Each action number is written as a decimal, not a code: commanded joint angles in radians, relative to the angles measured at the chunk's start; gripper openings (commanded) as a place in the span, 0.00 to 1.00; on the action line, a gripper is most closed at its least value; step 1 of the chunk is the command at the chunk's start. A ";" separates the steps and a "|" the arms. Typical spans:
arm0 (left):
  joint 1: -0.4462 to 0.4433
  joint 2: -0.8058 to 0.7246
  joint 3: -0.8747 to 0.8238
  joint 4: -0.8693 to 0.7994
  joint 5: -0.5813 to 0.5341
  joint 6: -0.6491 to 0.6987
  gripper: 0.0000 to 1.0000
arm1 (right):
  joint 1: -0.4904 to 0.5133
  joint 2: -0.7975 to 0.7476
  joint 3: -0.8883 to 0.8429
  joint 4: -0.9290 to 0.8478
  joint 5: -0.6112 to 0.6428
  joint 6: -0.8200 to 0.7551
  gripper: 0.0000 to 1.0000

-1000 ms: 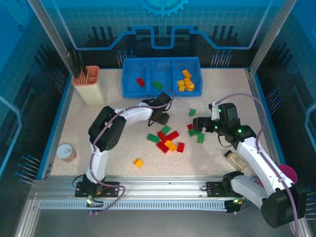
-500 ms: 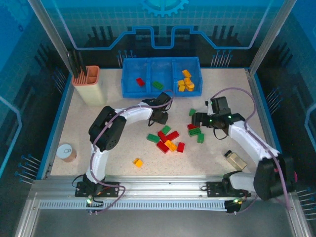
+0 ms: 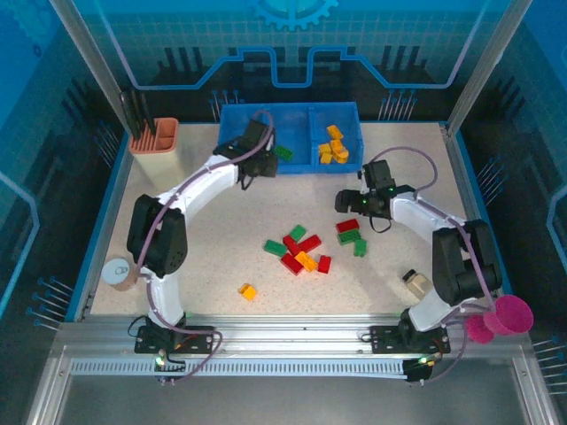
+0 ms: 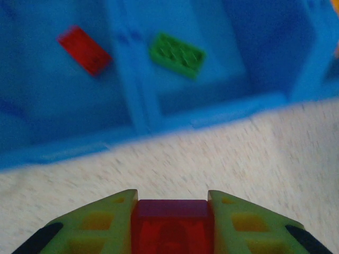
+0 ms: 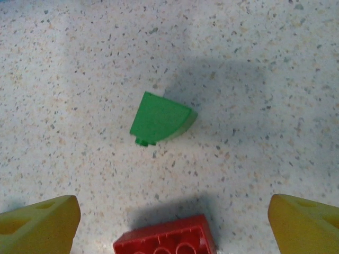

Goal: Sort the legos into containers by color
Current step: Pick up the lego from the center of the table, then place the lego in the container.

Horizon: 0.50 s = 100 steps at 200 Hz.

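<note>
My left gripper [image 4: 172,200] is shut on a red lego [image 4: 172,230]. It hovers at the front wall of the blue bin [image 4: 212,111], in the top view at the bin's left half [image 3: 254,158]. The left container holds a red lego [image 4: 85,43], the middle one a green lego [image 4: 177,53], the right one several orange-yellow legos [image 3: 333,146]. My right gripper [image 5: 172,217] stands open over a green wedge lego [image 5: 160,119] and a red lego [image 5: 167,239]; in the top view it [image 3: 347,202] is right of centre.
A loose pile of red, green and orange legos [image 3: 299,250] lies mid-table, and one orange lego [image 3: 248,290] sits nearer me. A peach slotted holder [image 3: 158,146] stands at the back left, a pink cup [image 3: 512,314] at the right, a small round tin [image 3: 117,273] at the left.
My left arm has carried the red lego from the pile up to the bin's front edge. The right gripper has shifted a little back and left over the green wedge.
</note>
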 commanded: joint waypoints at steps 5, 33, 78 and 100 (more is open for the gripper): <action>0.058 0.053 0.122 -0.028 -0.094 0.003 0.14 | 0.003 0.059 0.055 0.028 0.007 0.002 0.93; 0.101 0.184 0.306 -0.048 -0.122 0.006 0.15 | 0.017 0.102 0.095 0.025 0.024 0.005 0.93; 0.129 0.453 0.658 -0.157 -0.127 0.015 0.15 | 0.032 0.163 0.159 0.010 0.043 0.000 0.93; 0.135 0.561 0.806 -0.202 -0.147 0.028 0.17 | 0.040 0.176 0.181 -0.008 0.057 -0.005 0.93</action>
